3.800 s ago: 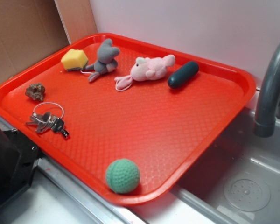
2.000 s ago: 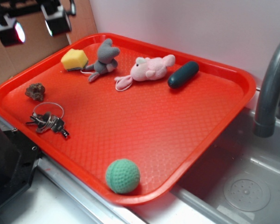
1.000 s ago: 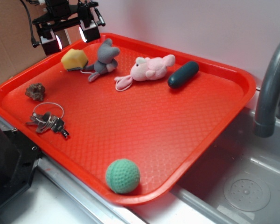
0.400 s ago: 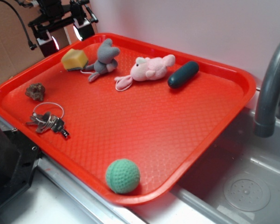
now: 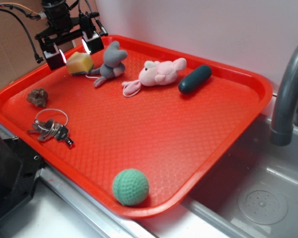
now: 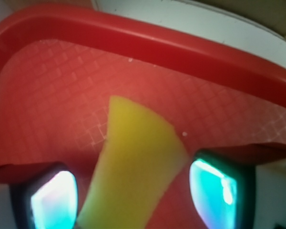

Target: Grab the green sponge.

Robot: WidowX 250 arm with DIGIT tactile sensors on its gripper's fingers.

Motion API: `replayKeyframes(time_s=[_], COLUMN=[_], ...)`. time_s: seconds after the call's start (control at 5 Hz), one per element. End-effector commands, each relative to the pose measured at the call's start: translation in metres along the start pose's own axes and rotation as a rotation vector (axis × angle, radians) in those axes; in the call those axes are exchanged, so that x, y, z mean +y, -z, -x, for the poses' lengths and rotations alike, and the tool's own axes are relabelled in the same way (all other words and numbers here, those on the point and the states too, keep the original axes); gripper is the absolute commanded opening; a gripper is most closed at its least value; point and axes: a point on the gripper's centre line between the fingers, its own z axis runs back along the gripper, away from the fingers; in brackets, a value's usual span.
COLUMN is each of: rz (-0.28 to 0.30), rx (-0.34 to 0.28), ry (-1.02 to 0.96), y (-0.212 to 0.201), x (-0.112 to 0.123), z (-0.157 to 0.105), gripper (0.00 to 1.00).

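The green sponge [image 5: 79, 63], a small yellow foam block with a dark layer underneath, lies at the far left corner of the red tray [image 5: 154, 134]. My gripper [image 5: 72, 48] is open and hangs just above it, one finger on each side. In the wrist view the sponge's yellow face [image 6: 133, 167] fills the gap between my two glowing fingertips [image 6: 55, 200], and I cannot tell whether either pad touches it. A round green dimpled ball [image 5: 130, 187] sits at the tray's near edge.
A grey plush mouse [image 5: 111, 63] lies right beside the sponge. A pink plush [image 5: 159, 73] and a dark capsule [image 5: 194, 79] lie along the back. A brown lump [image 5: 37, 96] and keys [image 5: 52, 128] lie at the left. A sink faucet [image 5: 288, 94] stands at the right.
My gripper came in from the upper left and has come down over the sponge, its fingers now straddling it. The sponge and the other objects have not moved.
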Motion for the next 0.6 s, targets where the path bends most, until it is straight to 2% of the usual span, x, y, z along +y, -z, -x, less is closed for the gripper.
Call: replayKeyframes(time_s=[0.0,0.2,0.4], rz=[-0.051,-0.087,-0.099], rx=[-0.022,-0.041,-0.052], ry=[0.051,0.071,0.094], y=[0.0148,0.0201,0.0198], x=[-0.0073,-0.0103,-0.0118], z=[0.0001,0.0052,0.007], gripper=[1.0,0.0,0.0])
